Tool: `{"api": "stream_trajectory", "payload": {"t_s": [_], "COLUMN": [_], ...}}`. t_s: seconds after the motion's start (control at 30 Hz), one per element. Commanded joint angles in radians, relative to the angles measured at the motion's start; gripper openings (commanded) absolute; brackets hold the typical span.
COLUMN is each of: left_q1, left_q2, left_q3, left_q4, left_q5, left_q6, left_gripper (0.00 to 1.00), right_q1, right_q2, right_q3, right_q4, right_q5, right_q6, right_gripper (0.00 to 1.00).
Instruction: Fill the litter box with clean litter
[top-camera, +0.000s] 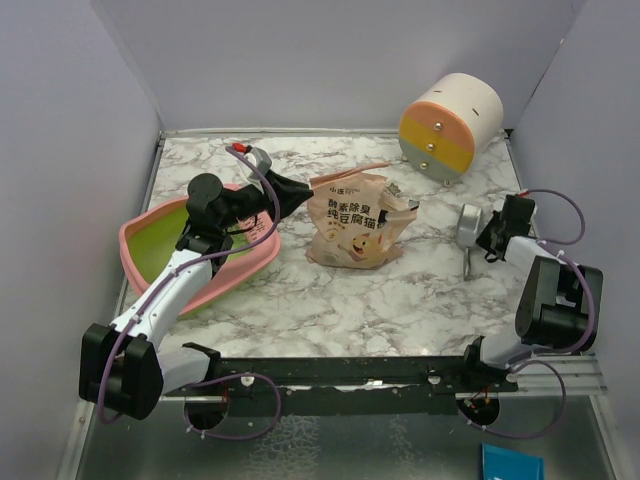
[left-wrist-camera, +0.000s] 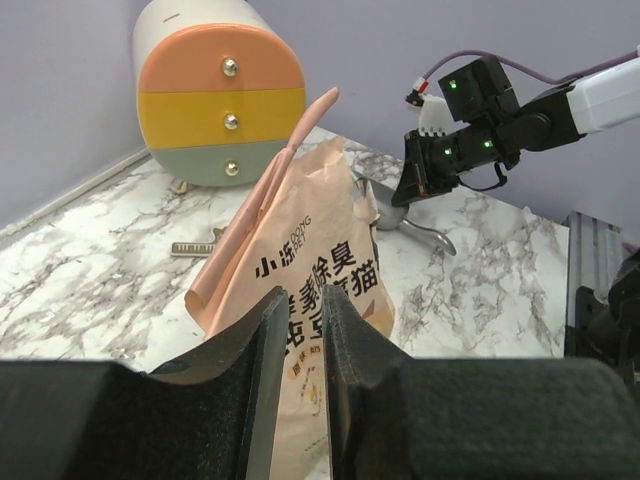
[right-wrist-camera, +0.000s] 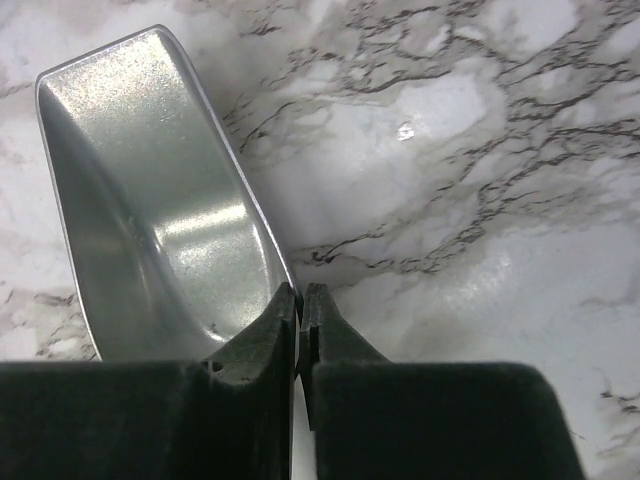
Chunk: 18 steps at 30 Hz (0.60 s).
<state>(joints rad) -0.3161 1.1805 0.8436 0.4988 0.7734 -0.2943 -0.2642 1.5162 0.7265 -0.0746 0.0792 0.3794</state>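
Pouch (top-camera: 355, 225), crinkled tan film, looks floppy; left gripper (left-wrist-camera: 298, 312) is empty beside its top edge, right gripper (right-wrist-camera: 299, 297) clamps grey metal scoop (right-wrist-camera: 150, 200).

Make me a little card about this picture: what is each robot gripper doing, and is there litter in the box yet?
left gripper: slightly open, empty, beside the pouch at its top edge
right gripper: shut on the scoop at its rim
pouch: standing on the table, middle
litter box: left side, no litter seen in the part that shows
drawer unit: far right corner
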Motion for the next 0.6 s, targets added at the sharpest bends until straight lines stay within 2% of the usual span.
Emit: {"api": "stream_trajectory", "payload": {"t_s": [0.0,0.13,0.27,0.37,0.4,0.43,0.5,0.57], "left_q1": [0.003,0.025,0.031,0.029,0.029,0.03,0.03,0.039], "left_q2": [0.003,0.006,0.033,0.084,0.099,0.115,0.121,0.106], "left_q3": [0.04,0.076,0.131,0.197,0.219,0.237,0.252,0.239], "left_q4": [0.009,-0.003,-0.009,-0.01,-0.01,-0.009,-0.009,-0.018], "left_q5": [0.044,0.097,0.222,0.375,0.414,0.44,0.448,0.384], "left_q6": [0.007,-0.02,-0.078,-0.191,-0.227,-0.264,-0.307,-0.343], "left_gripper": [0.28,0.41,0.49,0.67,0.87,0.98,0.99,0.99], "right_q1": [-0.006,-0.002,0.09,0.327,0.427,0.513,0.673,0.809], "right_q2": [-0.074,-0.268,-0.389,-0.406,-0.398,-0.385,-0.351,-0.326], "right_q3": [-0.008,-0.033,0.079,0.227,0.275,0.322,0.381,0.412], "right_q4": [0.04,0.112,0.066,-0.016,-0.039,-0.066,-0.093,-0.088], "right_q5": [-0.165,-0.293,-0.341,-0.222,-0.161,-0.097,0.038,0.196], "right_q6": [-0.009,-0.019,-0.115,-0.293,-0.357,-0.414,-0.523,-0.591], "right_gripper": [0.01,0.01,0.01,0.01,0.01,0.01,0.01,0.01]}}
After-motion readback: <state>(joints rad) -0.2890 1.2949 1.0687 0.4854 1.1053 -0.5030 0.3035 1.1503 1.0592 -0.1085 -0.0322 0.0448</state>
